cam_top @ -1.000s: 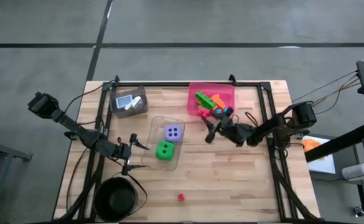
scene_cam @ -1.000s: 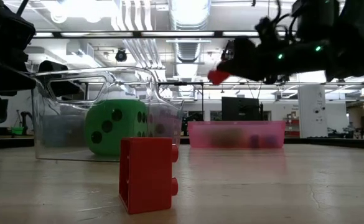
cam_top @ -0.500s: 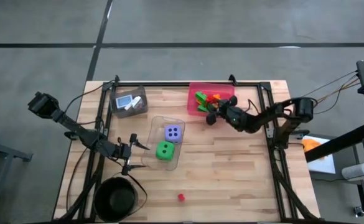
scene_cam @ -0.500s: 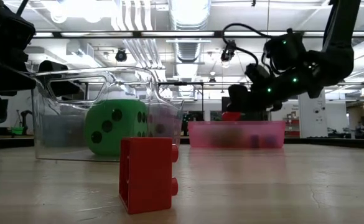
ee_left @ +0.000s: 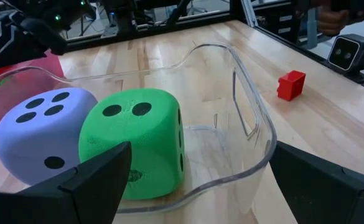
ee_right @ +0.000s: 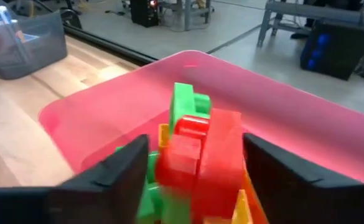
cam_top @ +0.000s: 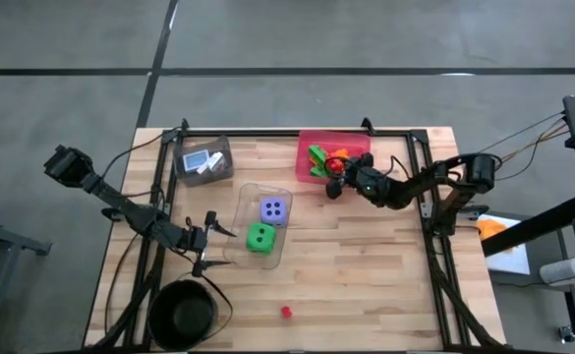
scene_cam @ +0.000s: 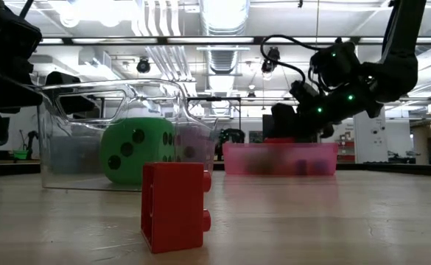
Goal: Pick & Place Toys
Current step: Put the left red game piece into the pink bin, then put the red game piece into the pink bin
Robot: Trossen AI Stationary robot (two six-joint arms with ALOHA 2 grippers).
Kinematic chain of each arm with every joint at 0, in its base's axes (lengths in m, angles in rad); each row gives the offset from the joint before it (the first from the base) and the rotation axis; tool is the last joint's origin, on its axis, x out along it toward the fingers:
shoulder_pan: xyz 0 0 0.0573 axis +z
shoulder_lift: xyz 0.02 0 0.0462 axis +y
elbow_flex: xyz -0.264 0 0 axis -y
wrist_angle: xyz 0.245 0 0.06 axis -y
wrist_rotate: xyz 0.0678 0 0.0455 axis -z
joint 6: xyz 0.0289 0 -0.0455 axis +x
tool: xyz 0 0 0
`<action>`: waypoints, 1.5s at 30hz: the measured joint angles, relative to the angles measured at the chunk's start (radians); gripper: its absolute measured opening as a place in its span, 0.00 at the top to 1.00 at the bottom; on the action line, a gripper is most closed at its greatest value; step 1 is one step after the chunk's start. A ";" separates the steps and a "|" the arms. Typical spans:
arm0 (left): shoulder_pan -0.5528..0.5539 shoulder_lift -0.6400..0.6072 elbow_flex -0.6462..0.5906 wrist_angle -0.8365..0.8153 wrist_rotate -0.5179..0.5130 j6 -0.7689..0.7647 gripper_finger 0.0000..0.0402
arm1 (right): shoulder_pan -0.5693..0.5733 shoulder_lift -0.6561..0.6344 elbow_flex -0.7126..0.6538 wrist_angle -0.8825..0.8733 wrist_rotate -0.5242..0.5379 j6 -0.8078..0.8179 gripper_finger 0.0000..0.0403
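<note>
My right gripper [cam_top: 335,178] hangs over the near part of the pink bin [cam_top: 305,145], opening around a red brick [ee_right: 200,152]. The bin holds green, orange and red bricks [ee_right: 183,102]. My left gripper [cam_top: 209,242] is open and empty at the left side of the clear bin [cam_top: 251,191]. That bin holds a purple die [cam_top: 274,209] and a green die [cam_top: 259,237], which also show in the left wrist view [ee_left: 141,140]. A second red brick [cam_top: 286,312] stands alone on the table near the front edge. My right gripper is letting go of the red brick between its two fingers. The fingers slant down from the table's right. The brick is just above the bricks in the pink bin; whether it rests on them I cannot tell.
A grey bin [cam_top: 203,159] with picture cards stands at the far left. A black round bowl [cam_top: 182,313] sits at the near left corner. The black frame rails [cam_top: 420,187] run along the table's sides. Open wood lies between the clear bin and the right rail.
My right gripper has carried the red brick from beside the pink bin toward the far edge, over the bin. It has come down from well above the rim to just over it. My left arm has kept still.
</note>
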 joint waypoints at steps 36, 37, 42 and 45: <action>0.000 0.000 0.000 0.000 0.000 -0.002 0.07 | 0.617 -0.082 0.211 -0.204 -0.285 0.104 0.29; 0.000 0.000 0.000 0.000 0.000 -0.002 0.07 | 0.651 -0.071 0.244 -0.255 -0.281 0.108 0.29; 0.000 0.000 0.000 0.000 0.000 -0.002 0.07 | 0.785 0.019 0.422 -0.493 -0.186 0.174 0.30; 0.000 0.000 0.000 0.000 0.000 -0.002 0.07 | 0.837 0.094 0.524 -0.569 -0.128 0.215 0.30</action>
